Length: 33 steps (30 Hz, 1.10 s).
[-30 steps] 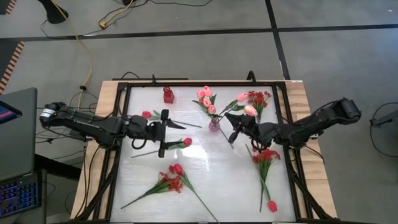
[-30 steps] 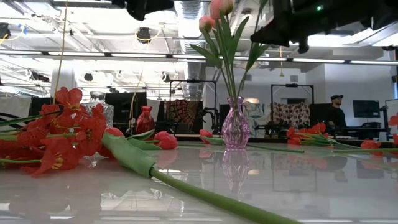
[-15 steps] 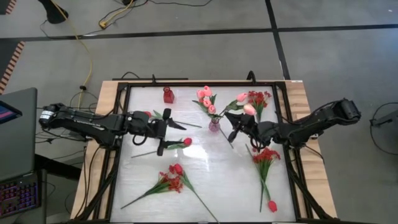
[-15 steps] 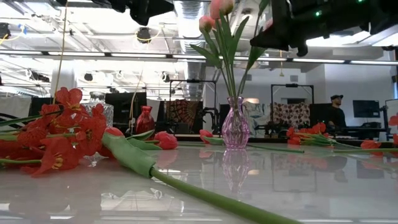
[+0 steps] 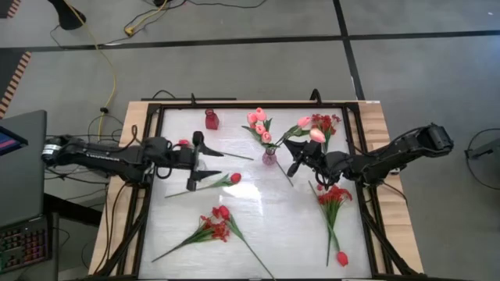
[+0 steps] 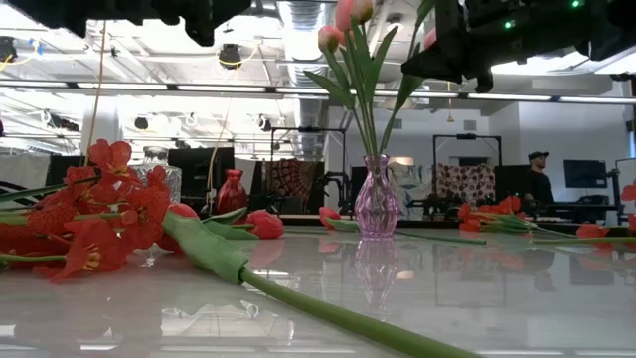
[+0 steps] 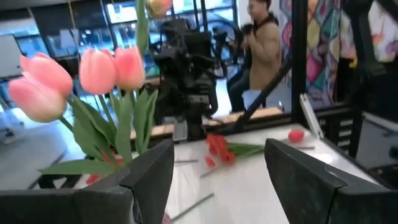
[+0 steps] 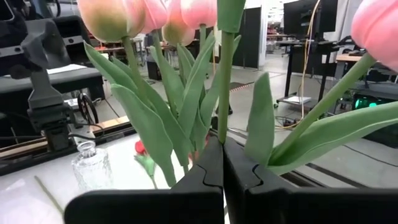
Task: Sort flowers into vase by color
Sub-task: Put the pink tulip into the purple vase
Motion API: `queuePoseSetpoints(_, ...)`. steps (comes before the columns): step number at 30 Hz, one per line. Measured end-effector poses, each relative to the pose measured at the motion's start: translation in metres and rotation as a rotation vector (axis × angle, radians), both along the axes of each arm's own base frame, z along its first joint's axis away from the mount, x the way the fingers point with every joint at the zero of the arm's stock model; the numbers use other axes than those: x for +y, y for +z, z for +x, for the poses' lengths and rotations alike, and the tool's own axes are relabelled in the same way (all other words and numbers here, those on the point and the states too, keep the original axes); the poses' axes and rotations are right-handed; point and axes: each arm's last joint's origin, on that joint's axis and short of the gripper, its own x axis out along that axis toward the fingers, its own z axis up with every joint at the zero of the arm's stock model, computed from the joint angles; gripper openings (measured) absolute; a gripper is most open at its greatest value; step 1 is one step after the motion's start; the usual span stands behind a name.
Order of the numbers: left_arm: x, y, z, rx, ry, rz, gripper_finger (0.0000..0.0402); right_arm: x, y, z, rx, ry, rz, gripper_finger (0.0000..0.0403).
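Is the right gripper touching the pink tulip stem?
Touching. The right wrist view shows the right gripper shut on the pink tulip stem, fingers pinching it on both sides.

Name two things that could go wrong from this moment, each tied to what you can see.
1. The right gripper, shut on a pink tulip, works beside the slim pink vase, which already holds tulips; a sideways nudge might tip it.
2. The left gripper hangs part open high above the table; coming down, it could push a red tulip away.
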Motion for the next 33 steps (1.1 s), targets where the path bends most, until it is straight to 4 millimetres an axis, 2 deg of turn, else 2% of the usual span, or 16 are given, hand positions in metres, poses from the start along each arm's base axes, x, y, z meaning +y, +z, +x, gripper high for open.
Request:
queuePoseSetpoints(7,0.0,-0.002,-0.012,-0.041,0.011,-0.004,0.024,0.0,0.0,0.0,-0.005,0.001,0.008,0.0019)
queuePoseSetpoints(17,0.0,-0.003,-0.011,-0.033,0.01,-0.007,0.024,0.0,0.0,0.0,-0.01,0.018,0.015,0.0019)
queuePoseSetpoints(33,0.0,-0.003,-0.011,-0.031,-0.007,-0.023,0.024,-0.011,0.0,0.002,-0.016,0.023,0.022,0.0019)
